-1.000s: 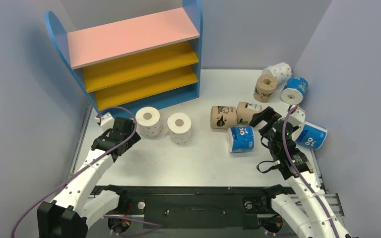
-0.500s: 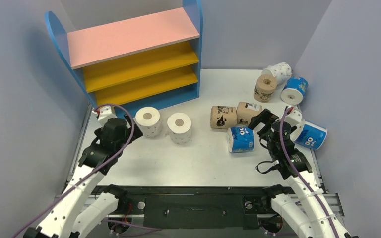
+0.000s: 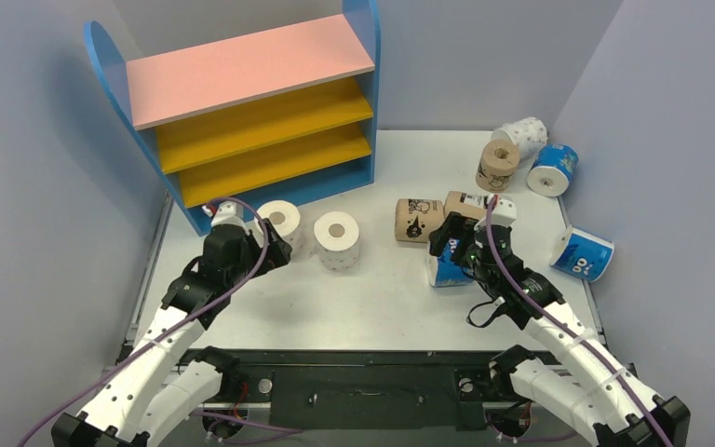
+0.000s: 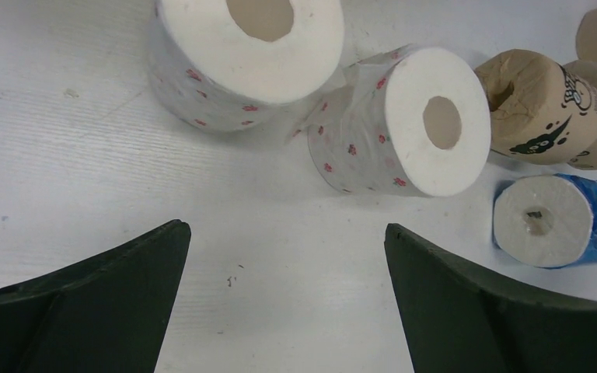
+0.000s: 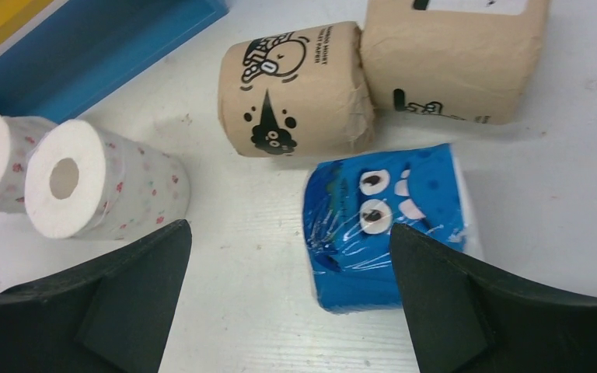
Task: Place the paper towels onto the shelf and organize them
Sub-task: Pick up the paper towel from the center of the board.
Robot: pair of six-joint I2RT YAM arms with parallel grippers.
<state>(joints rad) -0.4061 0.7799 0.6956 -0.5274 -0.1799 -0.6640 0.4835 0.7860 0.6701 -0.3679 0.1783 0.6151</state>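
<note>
Item: shelf (image 3: 251, 102), upper left of the top view, with blue sides, a pink top board and two yellow boards; no roll stands on it yet. Item: paper towels, nine, all on the worktop (image 3: 382, 307). Of these, the first white dotted roll (image 3: 281, 216) and the second white dotted roll (image 3: 337, 238) stand upright at centre left, just below the shelf base. The pair of tan printed rolls (image 3: 418, 220) lies at centre, on their sides and touching each other. The blue roll (image 3: 443, 272) lies on its side just below them. A stray blue roll (image 3: 583, 253) lies at the right edge, and a back cluster (image 3: 525, 140) of one tan, one white and one blue roll sits at upper right. Item: left tool (image 3: 276, 246), fingers spread apart and holding nothing, just beside the first white dotted roll; in its wrist view that roll lies ahead of the fingers, left of centre. Item: right tool (image 3: 453, 248), fingers likewise apart and holding nothing, poised over the blue roll, which in its wrist view sits right of centre, close to the right-hand finger. Step in hand, as judged: each arm on approach to a first pick. Handling note: each tool should be centred on its roll before descent, so both fingers meet the curved wall together. The grip should be light, since the wound paper is soft. The right tool should also avoid nudging the tan pair close by. Rolls of like pattern would sit best together on one board.
</note>
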